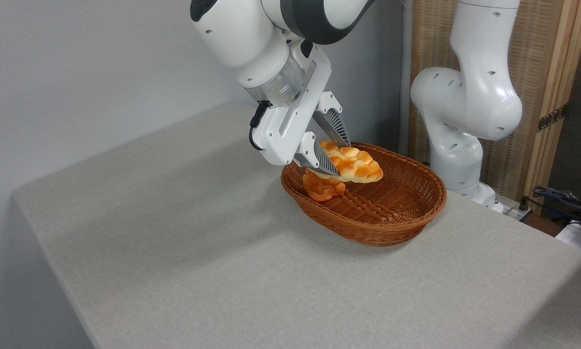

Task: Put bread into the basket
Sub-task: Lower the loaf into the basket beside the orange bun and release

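Observation:
The braided golden-orange bread hangs over the left half of the reddish-brown wicker basket, above its floor. My gripper is letting go of the bread, one ribbed grey finger on each side of its left end. Its right end sticks out free toward the basket's middle. Under the loaf, a small orange croissant lies inside the basket against the left wall.
The basket stands on a grey cloth-covered table, near its back right. The arm's white base rises just behind the basket. Cables lie at the far right, off the table, and a wooden screen stands behind.

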{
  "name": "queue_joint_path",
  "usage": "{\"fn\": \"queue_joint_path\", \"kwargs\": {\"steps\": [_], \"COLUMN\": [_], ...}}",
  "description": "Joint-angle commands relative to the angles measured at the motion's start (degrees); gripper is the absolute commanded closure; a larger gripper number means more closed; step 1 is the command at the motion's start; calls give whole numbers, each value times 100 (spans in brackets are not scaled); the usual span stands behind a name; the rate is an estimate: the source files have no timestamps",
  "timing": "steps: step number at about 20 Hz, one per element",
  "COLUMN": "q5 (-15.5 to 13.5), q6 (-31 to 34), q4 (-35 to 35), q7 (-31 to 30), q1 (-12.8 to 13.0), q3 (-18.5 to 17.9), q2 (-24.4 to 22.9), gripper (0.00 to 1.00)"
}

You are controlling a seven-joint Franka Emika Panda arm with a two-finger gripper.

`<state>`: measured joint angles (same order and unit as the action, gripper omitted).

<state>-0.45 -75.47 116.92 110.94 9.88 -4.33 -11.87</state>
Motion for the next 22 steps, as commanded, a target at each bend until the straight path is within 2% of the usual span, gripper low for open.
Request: {"fn": "queue_joint_path", "kwargs": {"steps": [1, 22], "q5": [10, 1], "q6": [137, 32], "q4": [-29, -108], "q7": [50, -11], "q1": [23, 14], "q3": [-51, -51], "q2": [9, 1], "gripper": [0, 0]}}
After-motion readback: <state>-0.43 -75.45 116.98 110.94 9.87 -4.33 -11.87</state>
